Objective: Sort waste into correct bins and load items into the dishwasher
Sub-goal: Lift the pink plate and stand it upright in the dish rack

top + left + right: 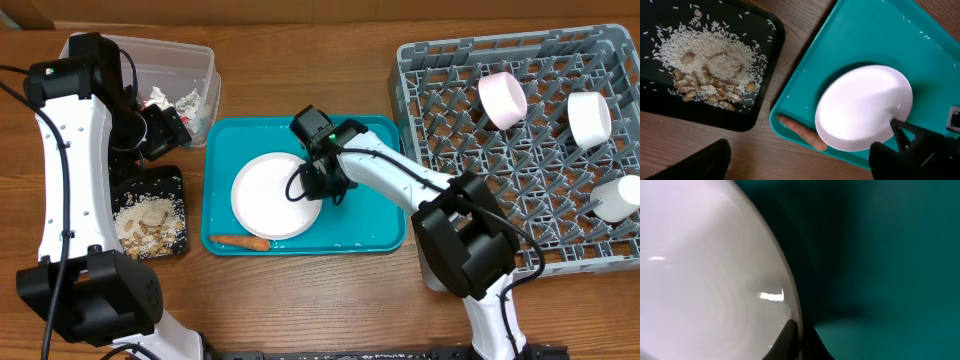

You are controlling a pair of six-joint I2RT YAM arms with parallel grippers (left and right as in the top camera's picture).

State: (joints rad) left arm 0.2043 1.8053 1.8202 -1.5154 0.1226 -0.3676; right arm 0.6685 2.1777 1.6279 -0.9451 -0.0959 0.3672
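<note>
The round pale plate (270, 195) lies on a teal serving tray (370, 215). My right gripper (322, 185) is shut on the plate's right rim; in the right wrist view its fingers (790, 342) pinch the plate (705, 280) edge. An orange carrot piece (245, 242) lies on the tray beside the plate's near edge. My left gripper (172, 130) hangs open and empty between the clear tub (208, 95) and the black tray (183, 180). The tub holds crumpled white paper (175, 100). The black tray carries beige food scraps (710, 60).
The grey dish rack (410, 60) fills the right side, with a pinkish bowl (502, 100), a white bowl (590, 118) and a white cup (620, 198) set among its pegs. My right arm's base (465, 245) stands in front of the rack.
</note>
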